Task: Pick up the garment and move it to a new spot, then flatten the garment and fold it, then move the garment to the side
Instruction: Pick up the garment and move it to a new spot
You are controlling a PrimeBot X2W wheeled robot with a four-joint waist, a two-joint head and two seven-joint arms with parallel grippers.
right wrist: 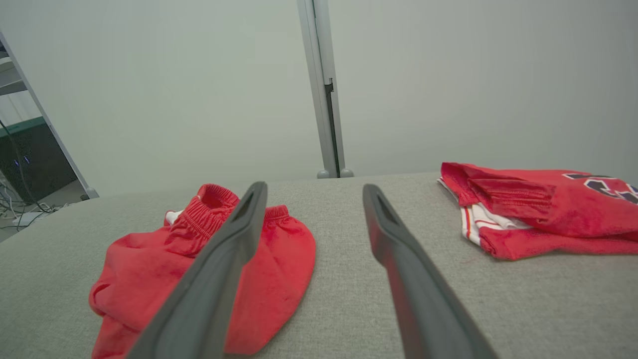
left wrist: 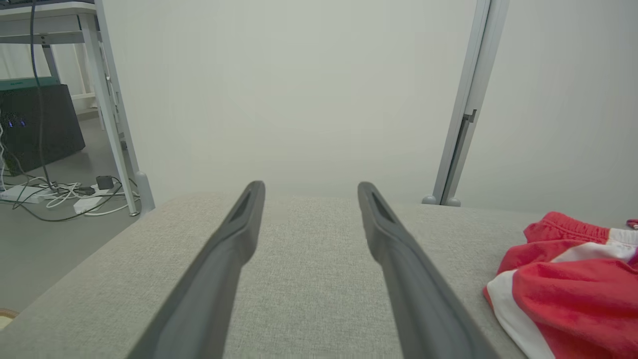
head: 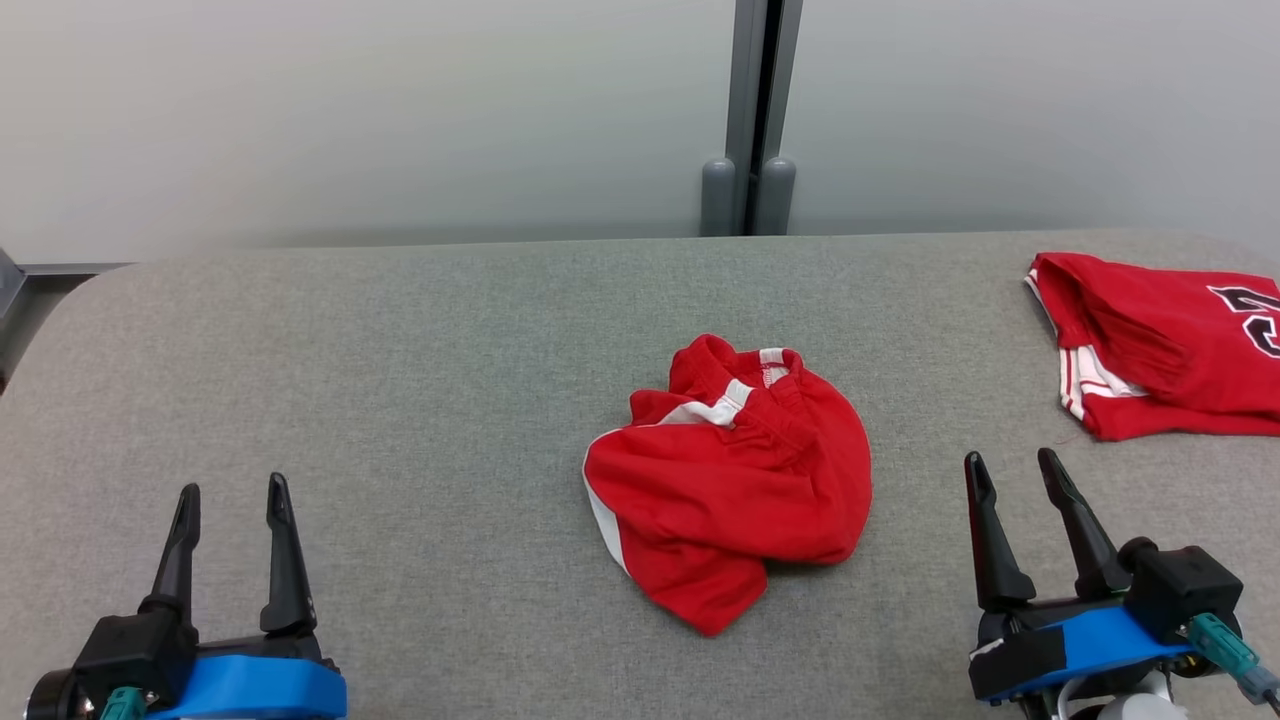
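A crumpled red garment [head: 728,480] with white trim and an elastic waistband lies bunched in the middle of the grey table [head: 400,380]. The left wrist view catches its edge as the garment [left wrist: 573,284] at the right, and in the right wrist view the garment [right wrist: 209,269] lies at the left, partly behind a finger. My left gripper [head: 232,490] rests open at the lower left, well clear of the cloth; its fingers [left wrist: 239,234] hold nothing. My right gripper [head: 1012,465] stands open to the right of the garment, empty, its fingers [right wrist: 394,234] spread apart.
A folded red jersey [head: 1160,345] with dark lettering lies at the table's far right; it appears as the jersey [right wrist: 538,204] in the right wrist view. A pale wall with a grey post [head: 750,120] stands behind the table. Cables and a desk [left wrist: 60,119] sit off the left edge.
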